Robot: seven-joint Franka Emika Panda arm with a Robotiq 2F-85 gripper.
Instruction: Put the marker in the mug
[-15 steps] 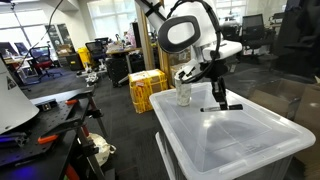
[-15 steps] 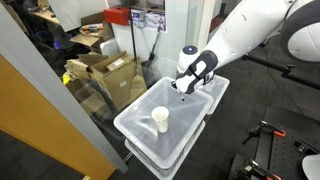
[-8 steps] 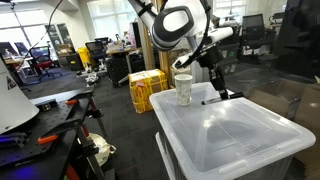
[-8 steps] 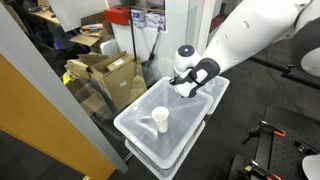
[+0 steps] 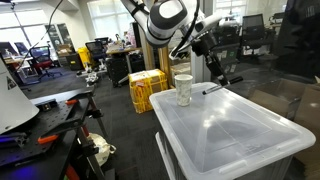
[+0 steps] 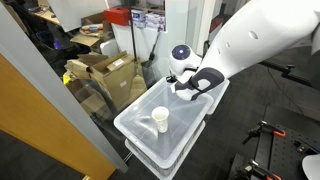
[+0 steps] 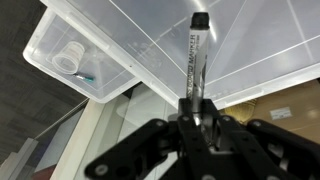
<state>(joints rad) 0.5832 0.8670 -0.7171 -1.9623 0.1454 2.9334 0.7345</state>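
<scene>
The mug (image 5: 183,88) is a small whitish cup that stands upright near the far end of a clear plastic bin lid (image 5: 230,135). It also shows in the other exterior view (image 6: 160,119) and in the wrist view (image 7: 70,57). My gripper (image 5: 224,82) is shut on the marker (image 5: 210,90), a thin black stick held tilted, almost level, above the lid and to the right of the mug. In the wrist view the marker (image 7: 196,55) sticks out from between the jaws (image 7: 196,108) over the bin. The gripper (image 6: 198,84) hangs above the lid, apart from the mug.
A yellow crate (image 5: 147,88) stands on the floor behind the bin. Cardboard boxes (image 6: 105,70) lie beyond a glass panel. A cluttered workbench (image 5: 40,110) is off to the side. A small greenish thing (image 7: 88,75) lies by the mug.
The arm has risen and swung with the marker. The marker has stayed nearly level and has risen with the gripper. The mug has not moved.
</scene>
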